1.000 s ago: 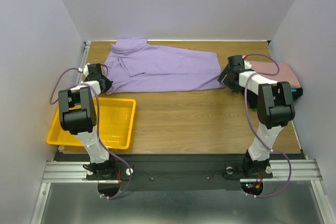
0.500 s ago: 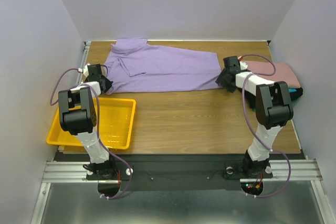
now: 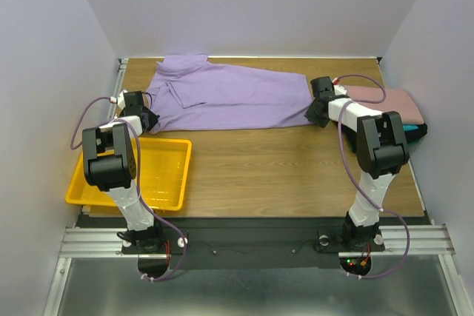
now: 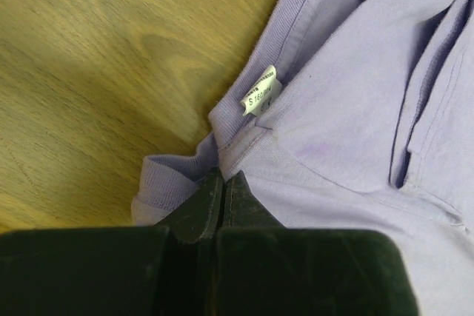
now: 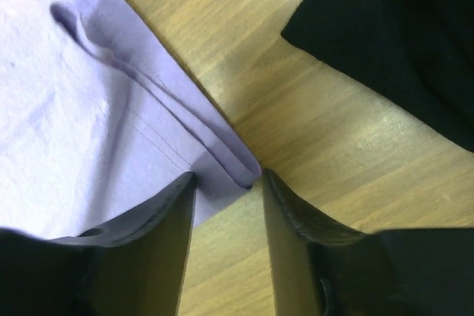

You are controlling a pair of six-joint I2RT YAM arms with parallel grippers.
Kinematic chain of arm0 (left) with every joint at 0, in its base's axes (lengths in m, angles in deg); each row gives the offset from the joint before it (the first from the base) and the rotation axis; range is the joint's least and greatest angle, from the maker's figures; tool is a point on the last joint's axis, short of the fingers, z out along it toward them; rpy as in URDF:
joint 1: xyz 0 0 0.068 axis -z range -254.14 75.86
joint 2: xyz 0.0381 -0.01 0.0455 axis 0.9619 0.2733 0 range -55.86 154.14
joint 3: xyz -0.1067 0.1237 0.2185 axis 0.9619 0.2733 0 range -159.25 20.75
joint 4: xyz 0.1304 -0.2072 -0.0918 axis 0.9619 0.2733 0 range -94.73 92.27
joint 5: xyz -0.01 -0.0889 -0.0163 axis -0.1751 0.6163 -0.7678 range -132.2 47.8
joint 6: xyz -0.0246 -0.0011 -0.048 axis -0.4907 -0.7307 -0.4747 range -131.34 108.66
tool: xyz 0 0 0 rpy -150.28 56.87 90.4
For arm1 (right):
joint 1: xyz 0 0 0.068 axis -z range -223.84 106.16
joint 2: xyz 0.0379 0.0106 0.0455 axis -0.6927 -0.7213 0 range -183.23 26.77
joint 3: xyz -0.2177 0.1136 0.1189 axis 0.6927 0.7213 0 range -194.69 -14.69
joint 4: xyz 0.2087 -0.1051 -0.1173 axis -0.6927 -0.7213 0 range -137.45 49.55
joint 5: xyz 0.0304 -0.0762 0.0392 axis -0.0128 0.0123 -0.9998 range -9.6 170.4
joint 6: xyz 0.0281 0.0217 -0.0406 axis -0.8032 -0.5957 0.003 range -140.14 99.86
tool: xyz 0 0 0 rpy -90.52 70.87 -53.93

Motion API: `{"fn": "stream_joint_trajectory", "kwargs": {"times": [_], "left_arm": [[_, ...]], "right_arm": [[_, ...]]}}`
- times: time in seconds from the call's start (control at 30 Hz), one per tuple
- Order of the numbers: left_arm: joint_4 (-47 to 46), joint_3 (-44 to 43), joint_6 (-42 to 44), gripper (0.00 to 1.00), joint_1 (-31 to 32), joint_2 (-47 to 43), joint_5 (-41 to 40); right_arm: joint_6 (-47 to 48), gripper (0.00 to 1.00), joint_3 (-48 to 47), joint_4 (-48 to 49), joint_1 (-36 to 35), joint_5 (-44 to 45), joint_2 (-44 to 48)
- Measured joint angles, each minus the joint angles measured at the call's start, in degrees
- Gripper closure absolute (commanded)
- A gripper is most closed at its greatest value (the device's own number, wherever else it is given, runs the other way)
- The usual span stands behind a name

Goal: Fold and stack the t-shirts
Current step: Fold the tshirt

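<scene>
Right pincer (image 5: 227, 179) has been shifted leftward in the top view, spread around lavender shirt (image 3: 222, 98) hem; left pincer (image 4: 224, 179) is shown clenched on cloth only by wrist view.

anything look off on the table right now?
Nothing spilled or damaged. The lavender t-shirt lies skewed across the far side of the table, one sleeve flopped onto its body. The left gripper is shut on its collar end; the right gripper straddles the opposite hem corner, open.

The wooden surface (image 3: 281, 160) carries a lavender t-shirt (image 3: 229, 98) spread along its far side, a yellow tray (image 3: 159, 172) near left, and a folded pile (image 3: 400, 101) (dusty pink on top) at right.
</scene>
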Motion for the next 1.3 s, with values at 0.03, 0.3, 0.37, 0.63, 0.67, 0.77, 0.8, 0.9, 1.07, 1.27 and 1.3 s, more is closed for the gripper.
{"fn": "stream_joint_trajectory", "kwargs": {"times": [0.03, 0.3, 0.37, 0.63, 0.67, 0.77, 0.8, 0.9, 1.07, 1.27, 1.3], "left_arm": [[-0.1, 0.2, 0.0, 1.0, 0.0, -0.1, 0.0], [0.4, 0.6, 0.2, 1.0, 0.0, -0.9, 0.4], [0.9, 1.0, 0.4, 1.0, 0.0, -1.8, 0.7], [2.8, 1.3, 0.9, 1.0, 0.0, -14.1, 3.7], [2.8, 1.2, 0.9, 1.0, 0.0, -17.2, 4.2], [3.1, 0.7, 0.9, 1.0, 0.1, -24.0, 5.0], [3.4, 0.2, 0.9, 1.0, 0.1, -26.4, 5.2], [4.5, -2.1, 0.9, 1.0, 0.1, -31.6, 5.4], [7.9, -9.5, 1.7, 1.0, 0.1, -37.7, 5.6], [12.2, -20.5, 3.4, 1.0, 0.1, -42.9, 4.7], [12.7, -22.0, 3.7, 1.0, 0.1, -43.5, 4.5]], "right_arm": [[-0.2, 0.59, -0.4, -0.1, 0.0, 0.3, -0.3], [-0.4, 0.99, -2.8, 1.2, -0.3, 1.3, -2.4], [-0.1, 1.0, -3.1, 1.9, -0.3, 1.4, -2.6], [4.7, 1.0, -3.1, 0.9, -0.7, 4.0, 2.6], [5.3, 1.0, -3.2, 0.8, -0.7, 4.2, 4.7], [7.2, 1.0, -3.1, 0.9, -0.9, 4.9, 12.6], [8.0, 1.0, -3.2, 0.9, -1.0, 5.4, 16.2], [9.8, 1.0, -3.2, 1.2, -1.2, 6.3, 23.9], [13.1, 1.0, -4.2, 0.8, -1.2, 8.2, 34.6], [16.8, 1.0, -9.2, 0.0, -1.3, 10.5, 41.9], [17.4, 1.0, -10.2, -0.2, -1.3, 11.0, 42.8]]}}
